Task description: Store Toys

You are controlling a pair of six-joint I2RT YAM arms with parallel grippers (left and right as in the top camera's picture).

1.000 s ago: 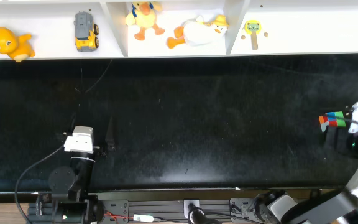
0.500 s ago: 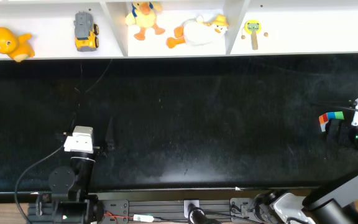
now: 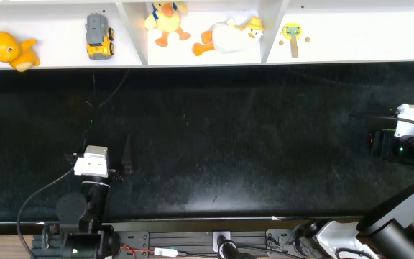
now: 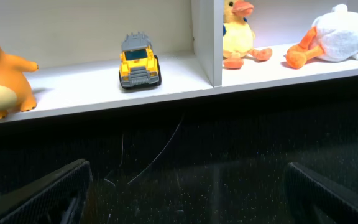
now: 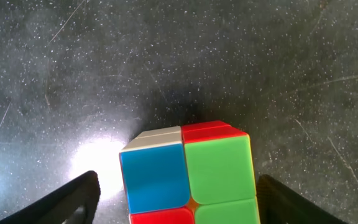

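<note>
Your right pincer (image 5: 176,186) hangs released directly over the colour cube (image 5: 188,168) on the bench (image 5: 166,62), jaws flanking both its sides, so you likely only need to close the jaws

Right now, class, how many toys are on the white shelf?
5: orange figure far left, truck beside it, yellow duck and white duck in the centre, green toy at right.

White shelf (image 3: 56,52) beyond the black table (image 3: 228,144) holds a yellow truck (image 3: 99,36) and a plush duck (image 3: 167,21)
</note>
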